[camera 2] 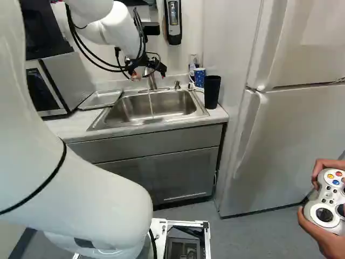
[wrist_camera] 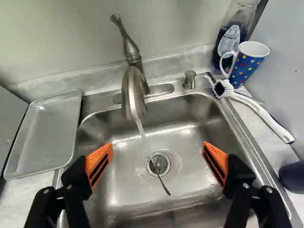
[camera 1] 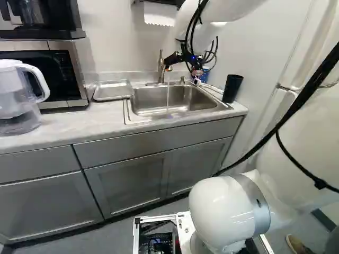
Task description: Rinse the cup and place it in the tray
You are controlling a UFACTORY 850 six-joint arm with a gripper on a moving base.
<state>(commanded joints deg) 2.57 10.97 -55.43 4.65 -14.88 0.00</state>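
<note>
Only the base views show the black cup whole, 2 fingers standing open over the sink.

Grey cabinets, pale wall, fridge

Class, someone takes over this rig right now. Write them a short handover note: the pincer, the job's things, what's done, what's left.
Pincer: open, nothing between its fingers, above the sink.
Things: dotted mug by the sink's back right corner; black cup on the counter right of the sink; tray left of it. Which cup is meant isn't clear.
Done: tap running. Any rinsing so far can't be told.
Left: probably confirm the cup, grasp, rinse, set in tray.
</note>
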